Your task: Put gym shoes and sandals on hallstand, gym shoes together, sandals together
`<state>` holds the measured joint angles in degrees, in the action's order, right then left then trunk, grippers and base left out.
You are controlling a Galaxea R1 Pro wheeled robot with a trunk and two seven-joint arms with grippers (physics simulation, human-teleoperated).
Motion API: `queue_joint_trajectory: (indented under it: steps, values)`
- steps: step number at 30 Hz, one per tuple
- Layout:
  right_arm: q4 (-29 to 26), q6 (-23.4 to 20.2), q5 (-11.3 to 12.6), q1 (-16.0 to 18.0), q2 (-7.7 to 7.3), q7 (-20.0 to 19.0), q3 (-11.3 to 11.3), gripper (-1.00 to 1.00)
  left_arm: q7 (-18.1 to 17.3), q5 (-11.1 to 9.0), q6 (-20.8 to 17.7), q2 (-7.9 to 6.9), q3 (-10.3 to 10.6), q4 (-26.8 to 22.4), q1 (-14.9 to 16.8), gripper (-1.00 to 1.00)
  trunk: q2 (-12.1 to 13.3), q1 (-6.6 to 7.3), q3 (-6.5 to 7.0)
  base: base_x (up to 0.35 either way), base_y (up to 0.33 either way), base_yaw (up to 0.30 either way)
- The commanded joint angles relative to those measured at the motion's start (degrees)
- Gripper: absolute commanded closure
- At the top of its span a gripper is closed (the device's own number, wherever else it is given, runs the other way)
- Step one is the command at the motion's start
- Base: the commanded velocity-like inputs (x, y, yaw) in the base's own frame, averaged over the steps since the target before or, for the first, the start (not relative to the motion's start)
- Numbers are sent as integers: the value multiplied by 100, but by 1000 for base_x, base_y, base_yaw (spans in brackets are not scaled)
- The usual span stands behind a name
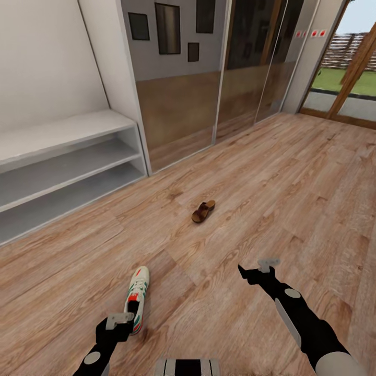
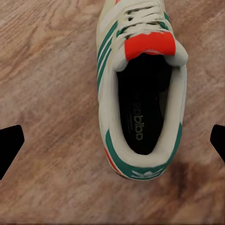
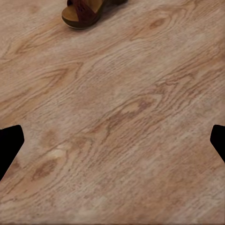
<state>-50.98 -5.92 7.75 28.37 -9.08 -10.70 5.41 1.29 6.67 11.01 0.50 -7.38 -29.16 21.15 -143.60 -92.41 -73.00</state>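
Observation:
One gym shoe (image 1: 137, 297), off-white with green stripes and a red tongue, lies on the corridor floor (image 1: 292, 198) near the head view's lower left. My left gripper (image 1: 118, 325) hovers open just above its heel. In the left wrist view the gym shoe (image 2: 140, 89) lies between the wide-apart fingertips (image 2: 9, 145), untouched. A brown sandal (image 1: 203, 211) lies farther out, mid-floor. My right gripper (image 1: 257, 271) hangs open over bare planks, and the sandal (image 3: 84, 11) shows at the edge of its wrist view. The pale grey hallstand (image 1: 62, 133) stands at the left wall, its shelves bare.
Mirrored sliding wardrobe doors (image 1: 209, 94) run along the far wall beside the hallstand. A glass door (image 1: 344, 78) to a garden stands at the back right. Open wood floor stretches to the right of the sandal.

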Motion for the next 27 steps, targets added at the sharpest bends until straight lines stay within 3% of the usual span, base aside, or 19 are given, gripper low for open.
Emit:
queue_joint_trajectory:
  steps: [1, 7, 19, 27]
  values:
    - [-8, -32, 60, 2, -6, -2, 13, -100, 12, 61, 22, 8, -25, -7, 3, -100, -3, -1, -28, 0, 0, 0]
    - [-8, -32, 60, 2, -6, -2, 13, -100, -27, 64, 41, 19, 9, -86, 43, -100, -5, -4, -51, 0, 0, 0]
    - [-8, -32, 60, 2, -6, -2, 13, -100, -35, 75, -143, 17, 27, -205, 456, -100, -5, -4, -85, 0, 0, 0]
    - [-8, -32, 60, 2, -6, -2, 13, -100, -5, 66, -255, 18, 9, -191, 445, -100, -5, -4, -100, 0, 0, 0]
